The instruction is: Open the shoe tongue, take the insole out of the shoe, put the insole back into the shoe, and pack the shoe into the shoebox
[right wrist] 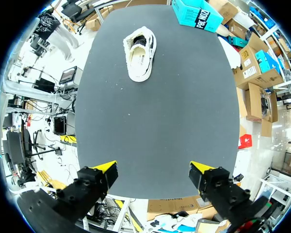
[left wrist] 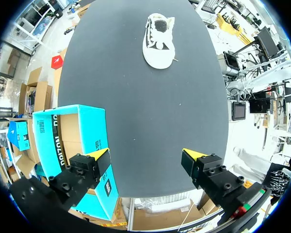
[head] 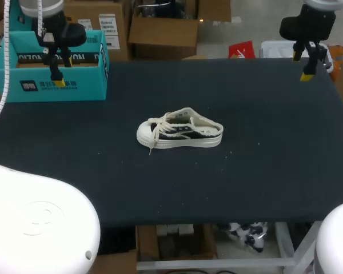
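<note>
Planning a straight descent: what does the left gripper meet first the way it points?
The left gripper probably meets bare table beside the shoebox, though one finger lines up with the box wall; depth unclear.

Robotics lab; left arm, right arm over black table; cardboard cartons stacked behind

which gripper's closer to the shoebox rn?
Left. The left gripper hangs just beside the shoebox at the table's far left; the right gripper is over the far right corner, well away.
</note>
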Motion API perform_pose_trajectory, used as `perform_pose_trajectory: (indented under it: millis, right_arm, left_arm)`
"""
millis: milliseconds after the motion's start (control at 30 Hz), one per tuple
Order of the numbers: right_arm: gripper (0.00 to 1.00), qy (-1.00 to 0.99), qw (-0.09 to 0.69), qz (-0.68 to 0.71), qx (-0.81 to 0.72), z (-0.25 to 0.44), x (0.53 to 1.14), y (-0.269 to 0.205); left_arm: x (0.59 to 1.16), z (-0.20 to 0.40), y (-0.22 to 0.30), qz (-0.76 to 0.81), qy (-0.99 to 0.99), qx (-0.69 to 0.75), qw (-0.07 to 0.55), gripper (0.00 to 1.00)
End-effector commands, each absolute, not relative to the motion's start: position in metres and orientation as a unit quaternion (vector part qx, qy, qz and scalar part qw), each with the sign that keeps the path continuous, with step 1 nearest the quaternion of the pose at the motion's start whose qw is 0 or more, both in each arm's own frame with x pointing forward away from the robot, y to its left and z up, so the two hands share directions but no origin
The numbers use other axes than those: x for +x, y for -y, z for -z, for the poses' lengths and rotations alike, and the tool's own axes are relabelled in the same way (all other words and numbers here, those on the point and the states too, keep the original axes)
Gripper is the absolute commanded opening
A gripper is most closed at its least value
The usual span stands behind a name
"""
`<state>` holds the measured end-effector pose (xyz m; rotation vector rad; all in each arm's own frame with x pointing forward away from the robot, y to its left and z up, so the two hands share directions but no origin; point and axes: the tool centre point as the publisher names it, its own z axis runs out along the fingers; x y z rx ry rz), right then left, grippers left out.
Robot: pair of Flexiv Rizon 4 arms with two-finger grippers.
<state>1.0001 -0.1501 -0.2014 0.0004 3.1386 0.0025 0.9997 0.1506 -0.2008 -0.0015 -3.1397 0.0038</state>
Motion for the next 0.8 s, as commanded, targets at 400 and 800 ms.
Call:
perform_pose_trajectory:
  millis: [400,800]
  right_arm:
    - [1.00,-1.000,0.001,-0.001,0.000,0.2010,0.9999,0.1500]
    - [1.00,-1.000,0.007,-0.026,-0.002,0.2039,0.9997,0.1464]
  left_arm:
    - [0.9997,0.2009,-0.1504,-0.001,1.000,0.000,0.001,1.00]
    - [0.9980,0.2041,-0.1484,-0.006,1.000,-0.004,0.014,1.00]
